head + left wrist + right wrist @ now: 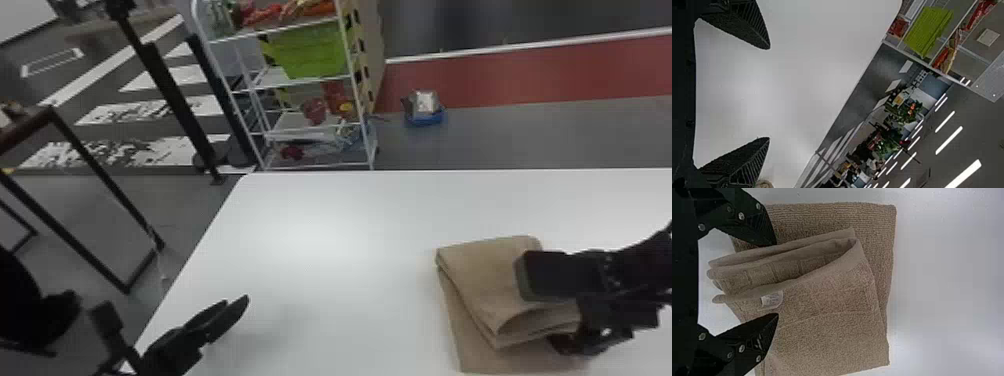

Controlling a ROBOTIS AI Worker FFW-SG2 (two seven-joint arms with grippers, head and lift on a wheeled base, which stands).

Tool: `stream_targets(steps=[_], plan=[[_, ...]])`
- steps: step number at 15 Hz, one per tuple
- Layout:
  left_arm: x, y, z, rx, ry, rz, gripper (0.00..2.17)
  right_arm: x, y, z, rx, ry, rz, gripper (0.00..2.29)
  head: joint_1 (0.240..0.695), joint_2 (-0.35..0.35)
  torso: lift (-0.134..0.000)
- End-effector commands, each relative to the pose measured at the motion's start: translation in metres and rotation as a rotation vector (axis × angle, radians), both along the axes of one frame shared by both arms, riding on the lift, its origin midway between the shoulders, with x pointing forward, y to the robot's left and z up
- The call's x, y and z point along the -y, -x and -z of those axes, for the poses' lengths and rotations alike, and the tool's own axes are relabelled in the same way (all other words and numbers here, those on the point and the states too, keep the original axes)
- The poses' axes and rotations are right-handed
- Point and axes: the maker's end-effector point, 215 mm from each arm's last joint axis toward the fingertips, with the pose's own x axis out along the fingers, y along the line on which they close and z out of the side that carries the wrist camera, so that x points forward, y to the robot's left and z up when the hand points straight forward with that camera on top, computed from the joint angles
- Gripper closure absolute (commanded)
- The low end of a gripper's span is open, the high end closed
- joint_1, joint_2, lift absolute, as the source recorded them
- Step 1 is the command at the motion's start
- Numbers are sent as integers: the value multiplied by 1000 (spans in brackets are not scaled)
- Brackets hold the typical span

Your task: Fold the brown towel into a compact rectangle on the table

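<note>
L pincer (238, 303) & R pincer (541, 316) both agape, latter at brown towel (487, 272); blue tub (425, 120) (w/ silvery item (424, 102)) on flr.

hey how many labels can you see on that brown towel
1: a white label on the upper folds of the towel, seen between the open jaws of the right gripper. Others may be hidden.

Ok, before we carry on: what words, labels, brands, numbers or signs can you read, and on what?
White label on the brown towel: print too small to read.
Red items on the white rack: too small to read any print.
Otherwise, no readable text.
</note>
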Motion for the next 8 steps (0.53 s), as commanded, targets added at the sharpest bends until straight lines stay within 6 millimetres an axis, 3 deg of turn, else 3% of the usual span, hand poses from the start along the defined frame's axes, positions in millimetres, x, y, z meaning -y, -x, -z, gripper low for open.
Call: stream_targets(steps=[1,3,8], plan=[[1,0,1,0,4,-1,49,-3,1,-1,-33,-19,27,471,695,350,-124],[1,0,1,0,4,-1,53,-5,0,-4,-32,-27,26,478,695,350,-124],[2,0,1,1,5,2,53,-11,-4,-12,-57,-74,79,809,695,350,-124]])
